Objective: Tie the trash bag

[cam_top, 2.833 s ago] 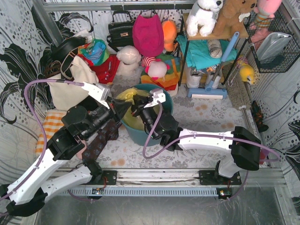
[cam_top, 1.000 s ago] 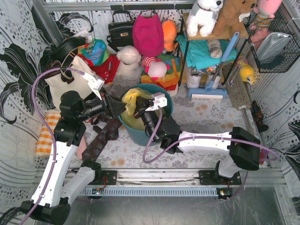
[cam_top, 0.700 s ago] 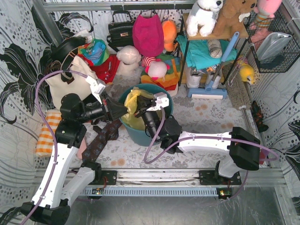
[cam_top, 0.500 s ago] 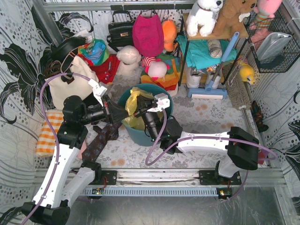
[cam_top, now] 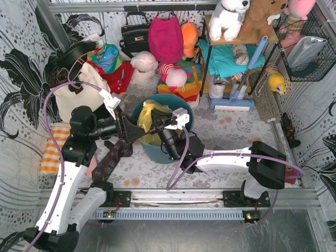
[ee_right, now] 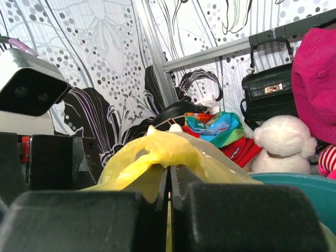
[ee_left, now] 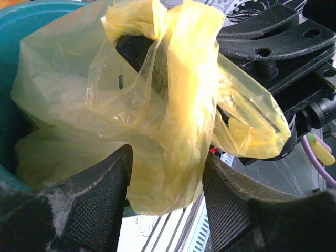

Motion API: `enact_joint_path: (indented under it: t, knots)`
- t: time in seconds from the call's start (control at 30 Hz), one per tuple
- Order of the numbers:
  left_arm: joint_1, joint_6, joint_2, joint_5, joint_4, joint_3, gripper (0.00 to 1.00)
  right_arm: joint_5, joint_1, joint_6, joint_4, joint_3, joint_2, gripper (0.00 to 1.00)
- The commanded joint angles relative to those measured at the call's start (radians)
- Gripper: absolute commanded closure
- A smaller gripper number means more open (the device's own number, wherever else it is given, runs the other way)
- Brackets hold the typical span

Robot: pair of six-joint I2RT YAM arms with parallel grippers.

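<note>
Slippage worries me: with my right fingers [ee_right: 105, 220] pinched shut on the trash bag [cam_top: 148, 111] rising from the teal bin [ee_left: 31, 13] and my left fingers [ee_left: 105, 194] apart astride its flap, a hard pull could free the film.

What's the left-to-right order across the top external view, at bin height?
Orange striped cloth → left tool → trash bag → right arm's white wrist camera → right arm's black elbow block.
</note>
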Motion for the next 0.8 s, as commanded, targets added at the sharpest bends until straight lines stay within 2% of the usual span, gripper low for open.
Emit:
enact_joint_path:
  t: [0.0, 0.17, 0.3, 0.47, 0.53, 0.63, 0.77]
  knots:
    - [0.004, 0.093, -0.015, -0.062, -0.091, 0.103, 0.35, -0.028, 0.005, -0.003, 0.060, -0.008, -0.001, 1.00]
    - [0.004, 0.148, -0.017, -0.118, -0.193, 0.211, 0.33, -0.029, 0.006, -0.001, 0.055, -0.006, -0.001, 1.00]
    - [0.004, 0.171, 0.008, -0.094, -0.264, 0.312, 0.31, -0.024, 0.005, 0.003, 0.046, -0.008, -0.004, 1.00]
    - [0.004, 0.154, 0.013, -0.107, -0.271, 0.395, 0.32, -0.023, 0.005, 0.004, 0.045, -0.010, -0.004, 1.00]
    - [0.004, 0.106, 0.018, -0.179, -0.234, 0.413, 0.37, -0.024, 0.005, 0.003, 0.046, -0.009, -0.004, 1.00]
    - [0.005, -0.076, 0.044, -0.387, -0.165, 0.439, 0.39, -0.017, 0.005, 0.012, 0.040, -0.007, -0.006, 1.00]
    - [0.004, -0.284, 0.086, -0.468, -0.111, 0.428, 0.42, -0.016, 0.005, 0.012, 0.035, -0.003, -0.005, 1.00]
